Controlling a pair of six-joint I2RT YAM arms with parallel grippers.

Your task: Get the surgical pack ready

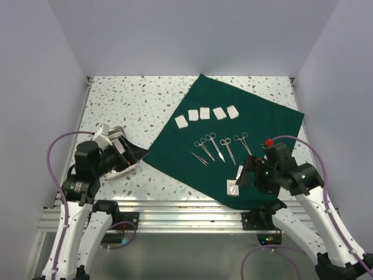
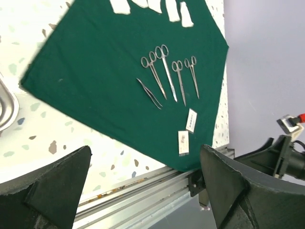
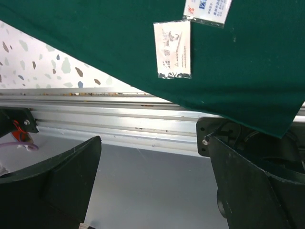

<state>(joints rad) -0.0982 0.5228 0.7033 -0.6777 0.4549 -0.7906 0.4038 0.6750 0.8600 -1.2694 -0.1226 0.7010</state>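
The dark green cloth [image 1: 265,116] lies flat as a diamond on the table. On it are a row of several white gauze squares [image 1: 207,114] and several silver scissors and forceps [image 1: 218,147]. The shiny steel tray [image 1: 119,163] sits off the cloth at the left, partly under my left gripper [image 1: 127,154]. The left wrist view shows that gripper [image 2: 147,191] open and empty, with the tray's rim [image 2: 7,107] at the left edge. My right gripper [image 1: 249,173] hovers over the cloth's near corner. In its wrist view it [image 3: 155,186] is open and empty.
Two small flat packets [image 1: 240,171] [image 1: 232,187] lie on the cloth near its front corner, also in the right wrist view [image 3: 172,49]. The aluminium frame rail [image 1: 186,207] runs along the table's near edge. White walls enclose the table.
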